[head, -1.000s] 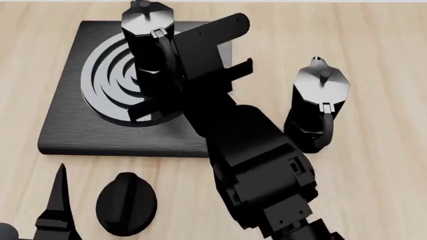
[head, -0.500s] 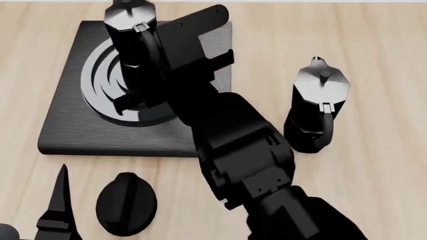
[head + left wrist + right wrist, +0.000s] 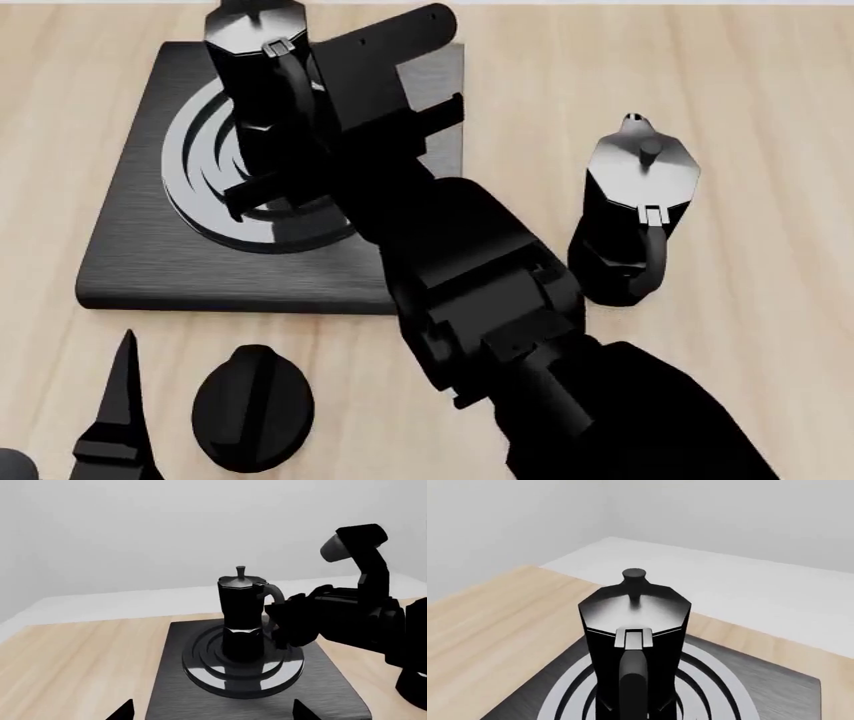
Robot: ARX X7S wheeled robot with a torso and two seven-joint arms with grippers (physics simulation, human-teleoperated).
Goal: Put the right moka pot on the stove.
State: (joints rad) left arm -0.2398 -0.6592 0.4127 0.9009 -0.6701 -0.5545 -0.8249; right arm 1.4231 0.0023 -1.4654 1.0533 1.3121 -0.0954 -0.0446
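Reaching from the lower right of the head view toward its upper left, the right hand (image 3: 287, 165) stands at the curved handle of the black faceted moka pot with the silvery-grey lid (image 3: 256, 60), which sits upright on the raised ringed burner of the flat black brushed stove slab (image 3: 127, 250). Whether its fingers are clamped on the handle or parted cannot be told: the arm hides them from above and the wrist view shows only the handle. At the near edge, lower left, the left hand (image 3: 114, 420) hangs over the light wooden desk (image 3: 747, 120), showing one tapered finger; its state too cannot be told. Beside it lies a small black dial knob (image 3: 254, 405). Farther back at centre right, a second matching moka pot (image 3: 638, 215) stands on the desk, apart from the stove. The placing step looks all but done; the next move would call for letting go cleanly and drawing straight back without tipping the pot.
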